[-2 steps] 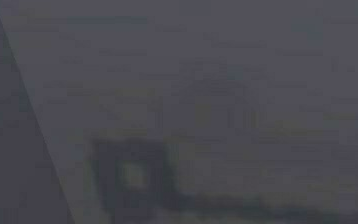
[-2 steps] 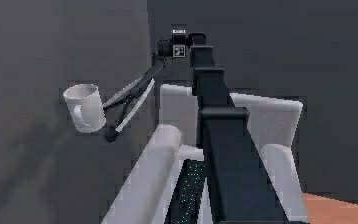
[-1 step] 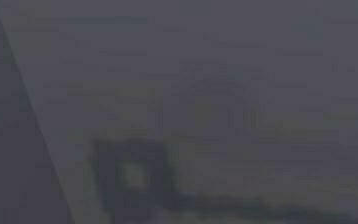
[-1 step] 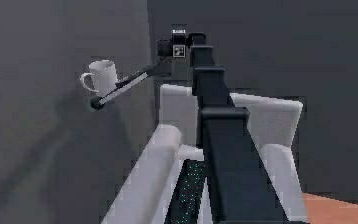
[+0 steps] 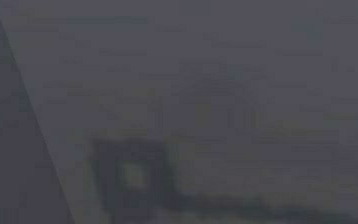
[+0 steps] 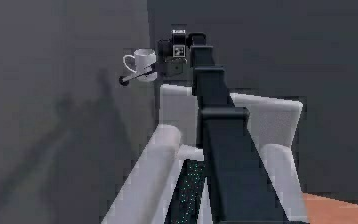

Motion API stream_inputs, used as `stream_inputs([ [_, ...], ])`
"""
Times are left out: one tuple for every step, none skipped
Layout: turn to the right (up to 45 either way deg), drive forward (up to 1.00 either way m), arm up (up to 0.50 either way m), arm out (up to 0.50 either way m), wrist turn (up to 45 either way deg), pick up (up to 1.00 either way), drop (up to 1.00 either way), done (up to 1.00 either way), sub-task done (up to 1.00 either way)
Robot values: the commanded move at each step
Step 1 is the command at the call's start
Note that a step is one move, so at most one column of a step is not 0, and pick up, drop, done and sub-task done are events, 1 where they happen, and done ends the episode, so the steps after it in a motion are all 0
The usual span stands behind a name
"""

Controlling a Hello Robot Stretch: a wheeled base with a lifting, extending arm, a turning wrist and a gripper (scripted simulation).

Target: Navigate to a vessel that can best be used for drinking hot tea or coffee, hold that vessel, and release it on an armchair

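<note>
A white mug (image 6: 140,62) with a handle hangs at the far end of my arm, in front of the grey wall and clear of every surface. My gripper (image 6: 135,76) holds it, and the dark gripper body and white marker squares sit just right of it. The dark arm bar (image 6: 225,130) stretches out over a light grey armchair (image 6: 159,158). The chair's dark speckled seat (image 6: 191,186) lies below the arm, and the mug is above and beyond the chair's left armrest.
A dark grey wall (image 6: 57,110) stands close behind the armchair, meeting another wall (image 6: 287,50) in a corner. A patch of orange floor (image 6: 337,210) shows at the lower right. A plain grey wall (image 5: 207,80) spreads across the forward view.
</note>
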Motion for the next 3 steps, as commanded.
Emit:
stream_inputs([
  [0.0, 0.00, 0.00, 0.00, 45.0, 0.00, 0.00, 0.00, 0.00],
  [0.0, 0.00, 0.00, 0.00, 36.0, 0.00, 0.00, 0.00, 0.00],
  [0.0, 0.00, -0.38, 0.00, 0.0, 0.00, 0.00, 0.00, 0.00],
])
